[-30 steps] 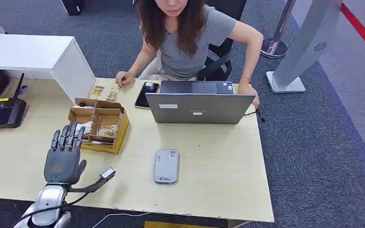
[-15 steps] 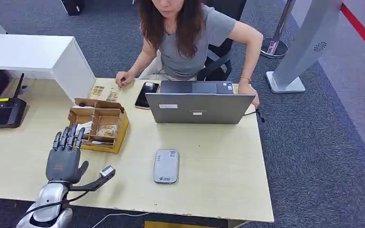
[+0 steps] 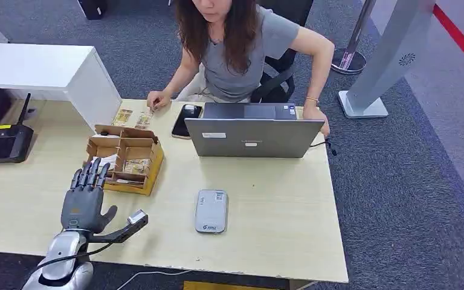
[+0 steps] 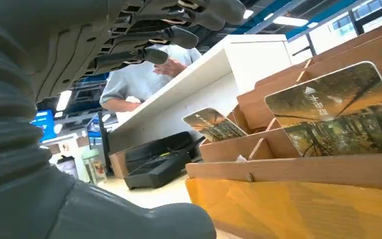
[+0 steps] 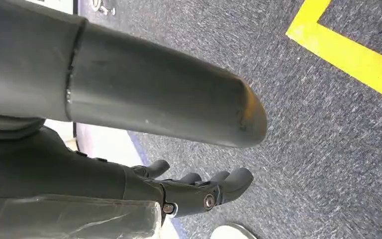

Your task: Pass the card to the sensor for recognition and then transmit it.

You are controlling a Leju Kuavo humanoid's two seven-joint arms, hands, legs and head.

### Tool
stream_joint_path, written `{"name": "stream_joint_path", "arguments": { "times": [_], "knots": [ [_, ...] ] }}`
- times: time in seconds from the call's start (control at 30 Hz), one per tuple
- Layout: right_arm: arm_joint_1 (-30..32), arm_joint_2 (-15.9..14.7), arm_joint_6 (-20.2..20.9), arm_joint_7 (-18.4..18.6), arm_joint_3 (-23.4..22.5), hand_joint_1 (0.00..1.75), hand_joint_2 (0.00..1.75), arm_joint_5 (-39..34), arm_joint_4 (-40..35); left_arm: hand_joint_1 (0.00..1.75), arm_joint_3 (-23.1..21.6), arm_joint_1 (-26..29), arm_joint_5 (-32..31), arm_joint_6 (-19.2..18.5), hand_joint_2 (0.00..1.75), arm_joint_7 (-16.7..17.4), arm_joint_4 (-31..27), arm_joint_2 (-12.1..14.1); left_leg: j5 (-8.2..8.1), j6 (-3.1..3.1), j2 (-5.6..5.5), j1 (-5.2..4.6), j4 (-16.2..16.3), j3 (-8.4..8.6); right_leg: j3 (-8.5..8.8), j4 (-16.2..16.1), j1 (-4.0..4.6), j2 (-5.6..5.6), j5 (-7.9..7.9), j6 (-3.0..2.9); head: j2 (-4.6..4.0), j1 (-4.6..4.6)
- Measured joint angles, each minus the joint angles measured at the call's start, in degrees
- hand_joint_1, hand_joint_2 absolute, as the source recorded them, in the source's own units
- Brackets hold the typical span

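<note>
Left hand [image 3: 83, 204] flat over pale wooden table [image 3: 266, 205], fingers spread, holding nothing, just short of compartmented cardboard card box [image 3: 125, 158]. Forest-print cards [image 4: 339, 112] standing upright inside. Right hand [image 5: 199, 191] empty, fingers extended above grey carpet [image 5: 328, 124].

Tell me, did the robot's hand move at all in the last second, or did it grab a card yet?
The left hand crept a little forward and rightward toward the cardboard box of cards, fingers apart, still holding nothing. No card has been picked up. The right hand hangs over the floor. The card reader, laptop and the person's hands stayed where they were.
</note>
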Motion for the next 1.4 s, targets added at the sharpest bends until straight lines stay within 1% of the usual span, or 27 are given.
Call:
{"name": "stream_joint_path", "arguments": {
  "times": [0.47, 0.83, 1.07, 1.4],
  "knots": [
    [-0.1, -0.1, 0.3, -0.1, 0.0, 0.0, 0.0, 0.6, 0.0, 0.0, 0.0, -1.2, 1.1, 0.0, 1.75, -1.9, 1.5, 0.1, 0.0, 0.0, 0.0, 0.0, 0.0, 0.0, 0.0, 0.0, 0.0, 0.0, 0.0, 0.0, 0.0, 0.0],
    [-0.3, -0.3, 0.7, -0.1, 0.3, 0.0, 0.0, 1.4, 0.0, 0.0, 0.0, -3.4, 1.0, 0.2, 1.75, -3.1, 3.5, 1.1, 0.0, 0.0, -0.01, 0.0, 0.0, 0.0, 0.0, 0.0, 0.0, 0.0, 0.0, 0.0, 0.0, 0.0],
    [-0.6, -0.3, 0.9, -0.1, 0.4, 0.0, 0.0, 1.4, 0.0, 0.0, 0.0, -4.5, 1.0, 1.2, 1.75, -4.3, 4.8, 1.9, 0.0, 0.0, 0.0, 0.0, 0.0, 0.0, 0.0, 0.0, 0.0, 0.0, 0.0, 0.0, 0.0, -0.02],
    [-0.8, -0.3, 1.2, -0.1, 1.2, 0.0, 0.0, 1.4, 0.0, 0.0, -0.2, -4.7, -1.4, 2.6, 1.75, -5.4, 5.5, 3.0, 0.0, 0.0, 0.01, 0.0, 0.0, 0.0, 0.0, 0.0, 0.0, 0.01, 0.0, 0.0, 0.0, -0.02]
  ]
}}
